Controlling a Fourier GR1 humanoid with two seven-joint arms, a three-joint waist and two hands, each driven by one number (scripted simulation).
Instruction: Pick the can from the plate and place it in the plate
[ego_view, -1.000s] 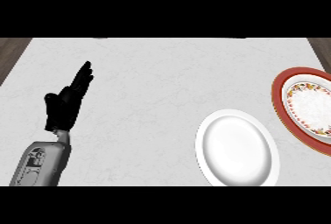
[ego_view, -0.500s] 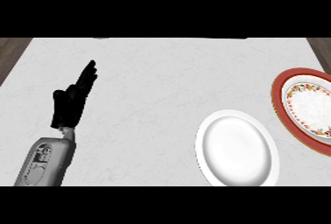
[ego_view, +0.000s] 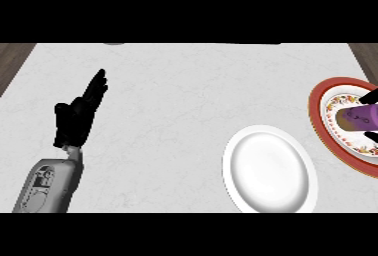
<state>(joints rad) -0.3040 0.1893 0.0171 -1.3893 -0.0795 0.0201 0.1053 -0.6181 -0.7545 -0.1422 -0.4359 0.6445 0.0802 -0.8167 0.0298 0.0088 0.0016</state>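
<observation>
A purple can (ego_view: 360, 118) lies on its side over the red-rimmed patterned plate (ego_view: 322, 102) at the right edge. My right hand (ego_view: 370, 95) comes in from the right edge, its black fingers curled round the can; most of the hand is out of frame. A plain white plate (ego_view: 269, 170) sits to the lower left of the patterned plate, with nothing on it. My left hand (ego_view: 76, 117) rests open at the left, fingers straight and pointing up, far from both plates.
The pale marble counter (ego_view: 184, 90) spreads between my left hand and the plates. Strips of brown wooden floor (ego_view: 13, 55) show at the upper corners beyond the counter's edges.
The purple can and my right hand have come into view over the patterned plate from the right edge. My left hand has stayed nearly in place.
</observation>
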